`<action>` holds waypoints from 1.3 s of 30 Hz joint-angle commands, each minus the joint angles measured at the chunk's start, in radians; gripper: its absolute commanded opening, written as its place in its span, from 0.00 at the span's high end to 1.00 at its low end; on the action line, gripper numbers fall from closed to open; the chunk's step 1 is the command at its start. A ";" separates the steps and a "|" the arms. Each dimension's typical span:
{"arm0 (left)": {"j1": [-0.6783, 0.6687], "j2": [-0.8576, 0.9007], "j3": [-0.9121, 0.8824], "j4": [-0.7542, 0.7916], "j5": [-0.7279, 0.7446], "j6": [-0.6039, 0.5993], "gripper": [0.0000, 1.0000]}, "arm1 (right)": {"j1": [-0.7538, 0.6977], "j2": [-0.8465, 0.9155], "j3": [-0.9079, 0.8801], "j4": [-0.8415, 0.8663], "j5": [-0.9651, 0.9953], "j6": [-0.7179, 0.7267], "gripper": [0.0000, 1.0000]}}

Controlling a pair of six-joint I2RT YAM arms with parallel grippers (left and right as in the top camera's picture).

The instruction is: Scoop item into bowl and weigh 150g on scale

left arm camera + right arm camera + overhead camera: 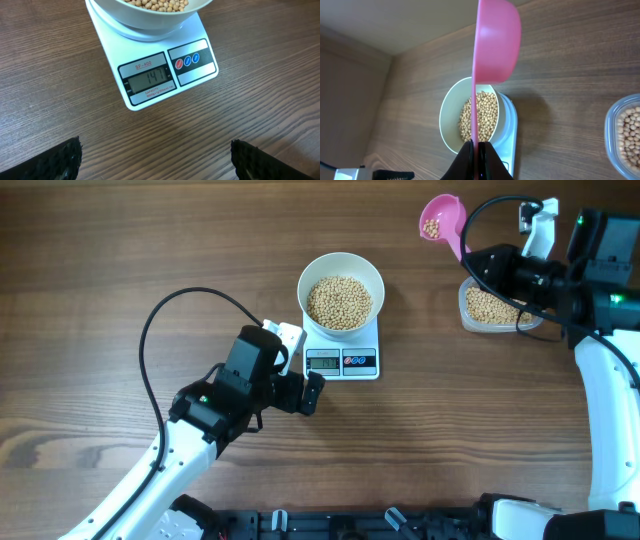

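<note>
Brown wood-grain table [120, 250] fills the overhead view, with a small white square digital scale [343, 361] near its middle, the grey display and dark button panel on the edge nearest the robot. On the scale stands a round, deep white bowl [341, 268] well filled with small round tan-yellow beans [339, 302]. The left gripper [303, 368] sits just left of the scale's front corner with its jaws spread wide, empty and touching nothing. Well off to the right, the right gripper [468, 258] is clamped on the handle of a pink plastic scoop [442, 218]. The scoop's long axis runs from the fingers towards the far left, and its cup faces up with a few beans in it. Just beside it lies a clear plastic tub [495, 310] of more beans. From the left wrist, the two black ribbed fingertips [50, 160] stand far apart at the lower corners over bare wood, and the scale [200, 30] lies ahead, turned slightly. Its display [150, 77] reads 147, and the bowl [150, 22] is cut off by the top edge. From the right wrist, the fingers [465, 160] are pressed tightly together on the scoop [495, 40], which is seen edge-on and points straight away up the frame. The bowl [449, 115] and the scale [510, 135] are below it, and the tub [612, 125] is at the right edge.
</note>
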 commanded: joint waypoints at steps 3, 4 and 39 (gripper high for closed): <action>-0.006 0.006 0.021 0.002 -0.006 0.012 0.00 | -0.002 -0.015 0.018 0.030 -0.018 0.034 0.96; -0.006 0.005 0.021 0.002 -0.006 0.012 0.00 | -0.002 -0.015 0.018 0.036 -0.012 0.027 0.96; -0.006 0.006 0.021 0.002 -0.006 0.013 0.00 | 0.365 -0.004 0.018 0.047 0.318 -0.435 0.96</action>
